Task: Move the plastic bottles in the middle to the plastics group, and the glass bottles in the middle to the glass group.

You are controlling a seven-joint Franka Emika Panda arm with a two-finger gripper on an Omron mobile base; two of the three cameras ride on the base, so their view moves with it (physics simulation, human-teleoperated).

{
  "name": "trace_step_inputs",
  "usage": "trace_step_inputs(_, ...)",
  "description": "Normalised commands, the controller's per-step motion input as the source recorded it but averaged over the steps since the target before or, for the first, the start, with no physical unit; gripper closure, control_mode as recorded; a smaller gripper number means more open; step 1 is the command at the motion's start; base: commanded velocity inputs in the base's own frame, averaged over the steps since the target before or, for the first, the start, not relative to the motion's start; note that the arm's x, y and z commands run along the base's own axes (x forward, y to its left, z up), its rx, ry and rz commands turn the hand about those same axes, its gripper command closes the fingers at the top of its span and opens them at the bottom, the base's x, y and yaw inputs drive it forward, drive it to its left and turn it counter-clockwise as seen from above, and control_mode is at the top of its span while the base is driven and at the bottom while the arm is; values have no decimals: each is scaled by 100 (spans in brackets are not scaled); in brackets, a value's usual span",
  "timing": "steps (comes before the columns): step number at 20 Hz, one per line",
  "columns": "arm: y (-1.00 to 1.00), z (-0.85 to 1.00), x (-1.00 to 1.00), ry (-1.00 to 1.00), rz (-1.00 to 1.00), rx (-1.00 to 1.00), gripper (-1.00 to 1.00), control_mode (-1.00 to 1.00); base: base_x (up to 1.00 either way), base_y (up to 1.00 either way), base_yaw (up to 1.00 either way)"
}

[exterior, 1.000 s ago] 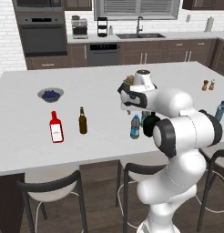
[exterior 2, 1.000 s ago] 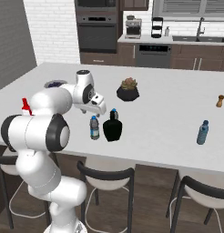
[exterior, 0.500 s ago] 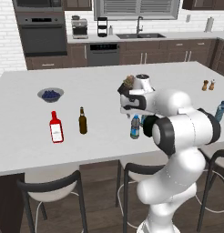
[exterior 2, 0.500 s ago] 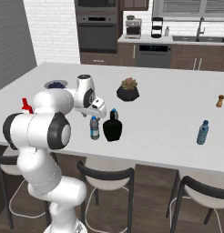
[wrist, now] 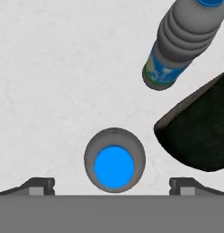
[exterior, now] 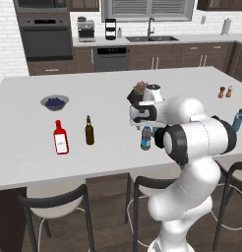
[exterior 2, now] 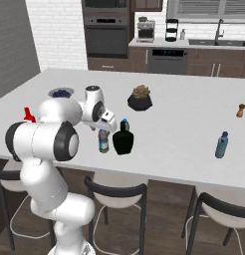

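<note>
near bottle: small clear ribbed plastic bottle with blue cap (wrist: 114, 166), upright on pale marbled surface (wrist: 54, 73)
jaws: spread wide above it
right: squat black glass bottle (wrist: 200, 132)

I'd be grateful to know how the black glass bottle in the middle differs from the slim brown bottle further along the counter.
The black glass bottle is squat and broad-bodied with a short neck; the slim brown bottle is narrow and tall for its width. The black one stands close beside a small water bottle, under the open gripper; the brown one stands off with the red bottle. Colour differs: black against brown. Both stand upright on the white counter.
</note>
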Motion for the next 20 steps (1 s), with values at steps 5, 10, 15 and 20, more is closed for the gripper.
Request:
trace_step_inputs(5, 0, 0, 21, 0, 0, 0, -100, -100, 0, 0, 0)
trace_step_inputs(10, 0, 0, 4, 1, 0, 0, -100, -100, 0, 0, 0)
trace_step_inputs(15, 0, -3, 0, 2, 0, 0, -100, -100, 0, 0, 0)
trace_step_inputs(20, 0, -13, 0, 3, 0, 0, -100, -100, 0, 0, 0)
